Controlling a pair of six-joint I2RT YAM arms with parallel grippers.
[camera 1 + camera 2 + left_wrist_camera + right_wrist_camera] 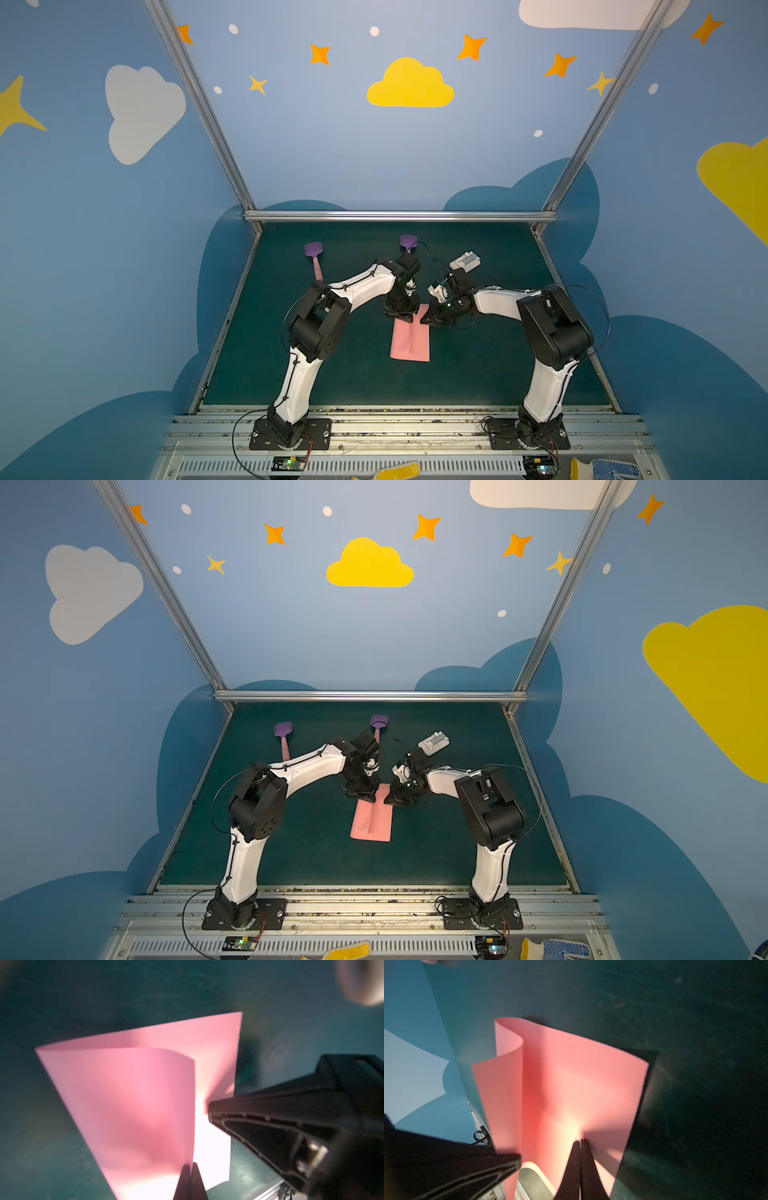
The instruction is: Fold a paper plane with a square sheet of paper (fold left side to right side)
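Square sheet of paper (pixel 409 343) lies half-folded (salmon-pink, one flap arched).

Both top views look from high behind the arm bases, tilted down across the dark green counter (pixel 340 374) toward the blue cloud-painted back wall (pixel 332 158), far enough off to hold both arms whole; they share almost the entire scene. Each wrist camera sits close behind its own black pincer, the left pincer (pixel 190 1165) and the right pincer (pixel 580 1141), facing the salmon-pink curled paper sheet (pixel 124 1105) from very near; both wrist views share that sheet and the opposite pincer.
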